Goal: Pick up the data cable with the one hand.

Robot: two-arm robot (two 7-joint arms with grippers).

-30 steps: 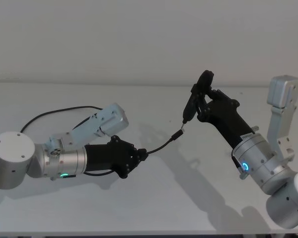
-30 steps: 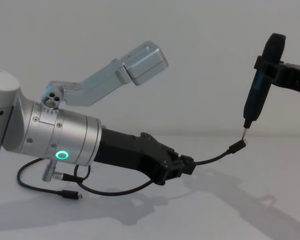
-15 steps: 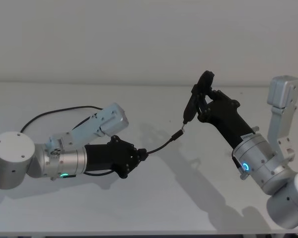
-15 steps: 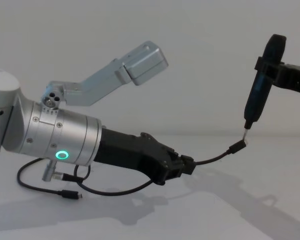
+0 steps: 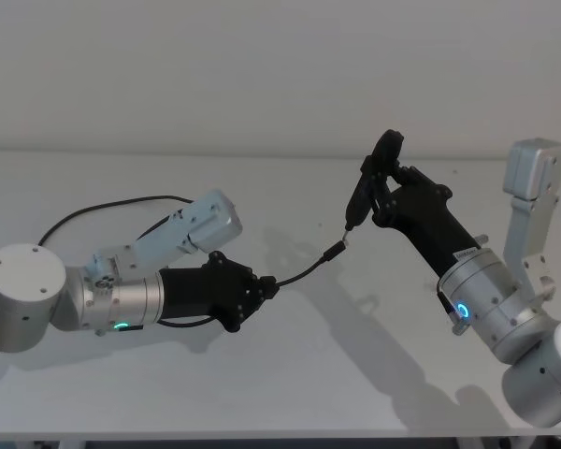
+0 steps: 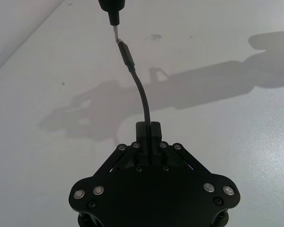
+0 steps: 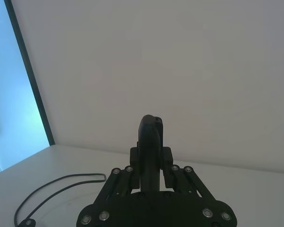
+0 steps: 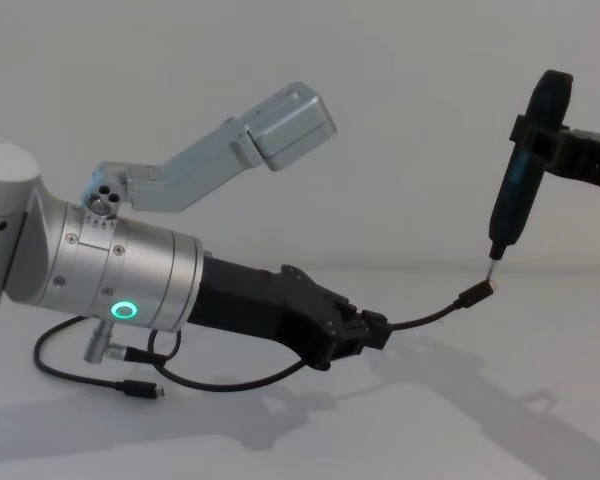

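The data cable (image 5: 305, 273) is a thin black line running from my left gripper (image 5: 265, 288), which is shut on it, to its small plug (image 5: 334, 253). In the left wrist view the cable (image 6: 143, 94) rises from between the closed fingers (image 6: 148, 130) to the plug (image 6: 125, 51). The rest of the cable loops back over the table (image 5: 103, 208) behind the left arm. My right gripper (image 5: 383, 190) is shut on a slim dark tool (image 5: 365, 198), whose pin tip (image 8: 492, 262) sits just above the plug (image 8: 477, 293). From the chest, the left gripper (image 8: 375, 330) holds the cable (image 8: 430, 315) above the table.
A shorter black lead (image 8: 130, 388) with a small connector lies on the table under the left arm. The white table (image 5: 290, 374) ends at a pale wall behind. The right arm's silver elbow link (image 5: 533, 196) stands upright at the right edge.
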